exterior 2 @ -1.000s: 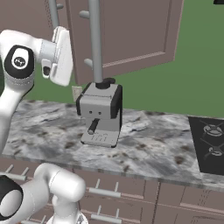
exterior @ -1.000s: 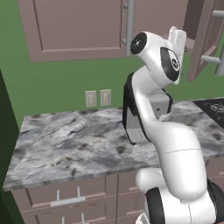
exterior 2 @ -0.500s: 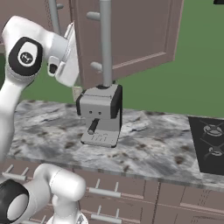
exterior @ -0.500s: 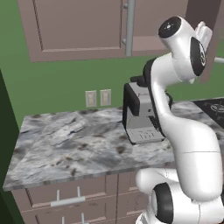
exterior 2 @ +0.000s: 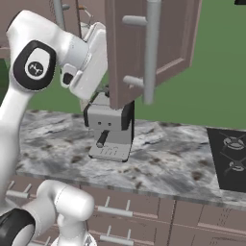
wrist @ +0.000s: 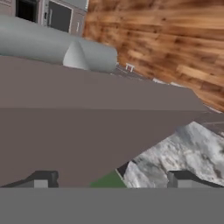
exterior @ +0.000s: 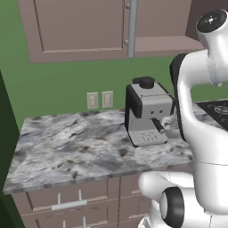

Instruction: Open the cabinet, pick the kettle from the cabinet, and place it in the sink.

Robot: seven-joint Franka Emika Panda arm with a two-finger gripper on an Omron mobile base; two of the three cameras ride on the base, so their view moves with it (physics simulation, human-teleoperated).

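with the cabinet [exterior 2: 144, 48] door swung partly out above the coffee machine [exterior 2: 110, 129], the gripper [wrist: 109, 179] hangs spread and empty beside it; next, pushing the door further open for the kettle, which i cannot see.

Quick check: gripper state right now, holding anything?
Gripper: open, holding nothing; its fingertips are both on the inner side of the mauve-brown recessed-panel cabinet door.

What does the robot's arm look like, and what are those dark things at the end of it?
The arm is glossy white, built from thick rounded segments joined by dark bands, with round black caps on the joints; one cap bears a small white emblem. No loose cables show. Its gripper ends in two small dark grey, blocky fingertips with paler pads.
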